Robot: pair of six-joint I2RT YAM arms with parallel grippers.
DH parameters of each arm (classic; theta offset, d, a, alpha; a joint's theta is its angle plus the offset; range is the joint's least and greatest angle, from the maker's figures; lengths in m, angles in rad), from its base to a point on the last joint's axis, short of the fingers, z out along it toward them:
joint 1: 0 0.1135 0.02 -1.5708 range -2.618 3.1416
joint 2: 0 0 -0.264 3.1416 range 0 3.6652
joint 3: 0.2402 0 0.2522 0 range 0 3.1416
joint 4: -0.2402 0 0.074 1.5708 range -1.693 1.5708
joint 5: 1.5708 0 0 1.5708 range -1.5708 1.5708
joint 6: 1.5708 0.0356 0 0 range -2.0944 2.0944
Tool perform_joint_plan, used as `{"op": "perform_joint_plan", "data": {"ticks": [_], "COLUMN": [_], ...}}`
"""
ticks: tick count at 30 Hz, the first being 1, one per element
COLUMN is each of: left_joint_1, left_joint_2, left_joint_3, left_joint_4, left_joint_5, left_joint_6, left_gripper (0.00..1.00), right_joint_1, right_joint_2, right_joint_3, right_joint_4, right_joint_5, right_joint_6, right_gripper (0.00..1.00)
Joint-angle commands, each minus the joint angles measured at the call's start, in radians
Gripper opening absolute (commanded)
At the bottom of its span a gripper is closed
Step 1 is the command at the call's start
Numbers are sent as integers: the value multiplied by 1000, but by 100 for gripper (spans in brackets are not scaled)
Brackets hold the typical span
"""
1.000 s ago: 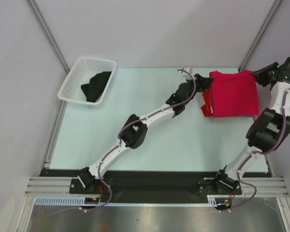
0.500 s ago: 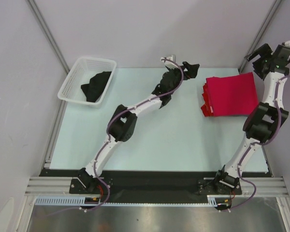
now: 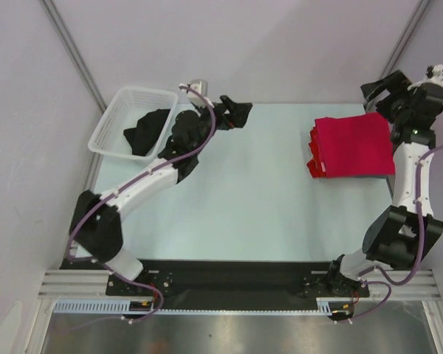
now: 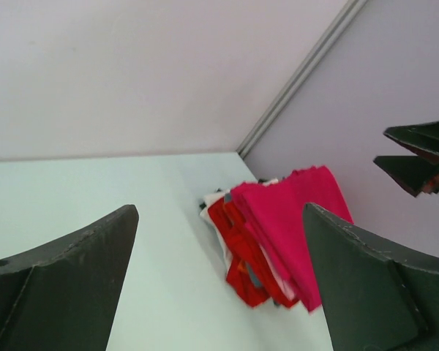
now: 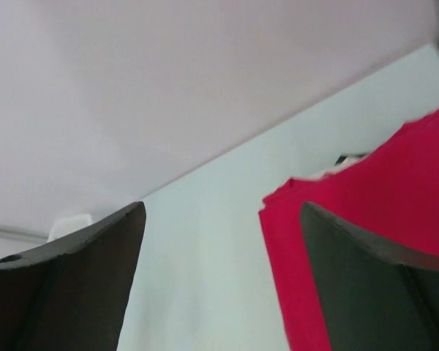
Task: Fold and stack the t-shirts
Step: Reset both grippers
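Basket (image 3: 107, 123) far left, stacked t-shirts (image 3: 352, 146) far right

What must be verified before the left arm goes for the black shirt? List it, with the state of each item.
1. Left gripper open and empty: ok.
2. Right gripper open and empty: ok.
3. Crimson t-shirt folded and lying on top of the stack: ok.
4. Stack edges flush: not ok, the red layers below stick out toward the table's middle.
5. Black t-shirt reachable: ok, it lies crumpled in the open basket.
6. Left gripper over the black t-shirt: not ok, it hangs beside the basket, over the table.
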State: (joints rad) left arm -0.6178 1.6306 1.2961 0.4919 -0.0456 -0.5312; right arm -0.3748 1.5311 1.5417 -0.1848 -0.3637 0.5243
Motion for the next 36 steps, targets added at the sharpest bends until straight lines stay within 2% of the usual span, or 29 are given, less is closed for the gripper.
{"op": "perform_joint_plan", "data": {"ticks": [1,6,11,15,20,21,25,26,29,34,36], "left_joint_1": [-11,-10,-10,-10,-10,-10,-11,-10,-11,-11,-11], "left_joint_2": [-156,-314,-504,-613,-733,-761,-798,-805,-837,-908,-922], "left_joint_3": [-125,-214,-391,-491,-662,-690,-796,-807,-879,-987,-1003], "left_joint_4": [-110,-280,-311,-374,-395,-392,-452,-513,-527,-513,-495], "left_joint_5": [-11,-97,-123,-148,-137,-119,-112,-120,-85,-109,-123], "left_joint_6": [50,48,31,36,28,37,62,53,45,114,103], "left_gripper": [100,100,100,100,100,100,100,100,100,100,100], "right_joint_1": [36,122,269,504,717,755,957,990,1095,1114,1110], "right_joint_2": [-77,-224,-363,-462,-511,-519,-563,-589,-633,-693,-709], "right_joint_3": [-185,-313,-495,-564,-630,-646,-799,-833,-977,-1120,-1198], "right_joint_4": [168,162,249,194,124,107,108,116,139,168,278], "right_joint_5": [-139,-100,-91,67,231,303,485,517,721,738,692], "right_joint_6": [103,77,37,-53,-156,-185,-198,-204,-198,-155,-142], "right_gripper": [91,91,89,91,93,93,98,98,99,100,100]}}
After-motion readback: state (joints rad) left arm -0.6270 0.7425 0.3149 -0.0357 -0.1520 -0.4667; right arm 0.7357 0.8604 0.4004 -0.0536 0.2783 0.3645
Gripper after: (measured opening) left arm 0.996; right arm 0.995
